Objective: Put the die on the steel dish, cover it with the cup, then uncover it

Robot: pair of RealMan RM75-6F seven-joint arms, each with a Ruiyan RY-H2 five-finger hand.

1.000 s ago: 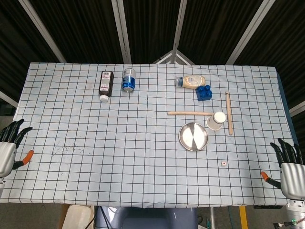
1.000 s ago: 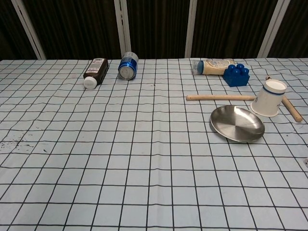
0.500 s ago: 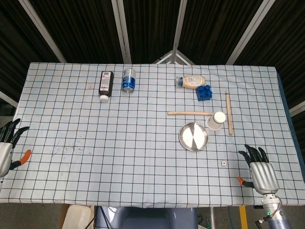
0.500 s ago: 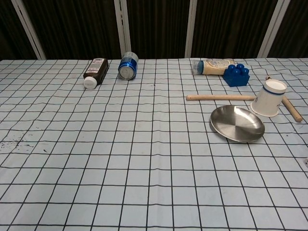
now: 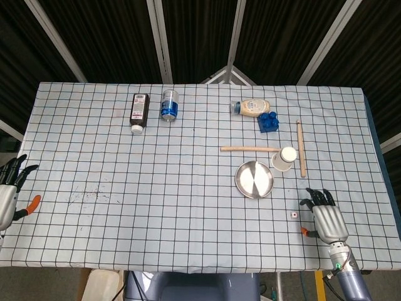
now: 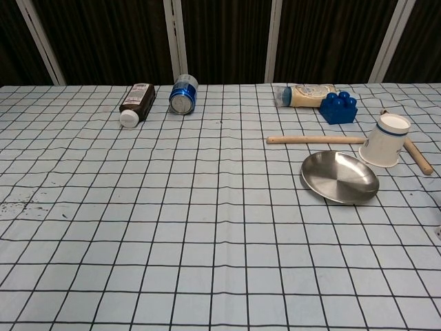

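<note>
The die (image 5: 293, 215) lies on the checked cloth just left of the right hand's fingers (image 5: 316, 197), apart from them. Those fingers are spread and hold nothing; the right hand (image 5: 326, 221) hovers palm-down near the table's front edge. Beyond the fingertips sit the steel dish (image 5: 254, 179) and, touching its far-right rim, the upside-down cup (image 5: 285, 158). The left hand (image 5: 9, 191), fingers apart and holding nothing, is cut off at the frame's left edge. The chest view shows neither hand. Bottle labels are too small to read.
</note>
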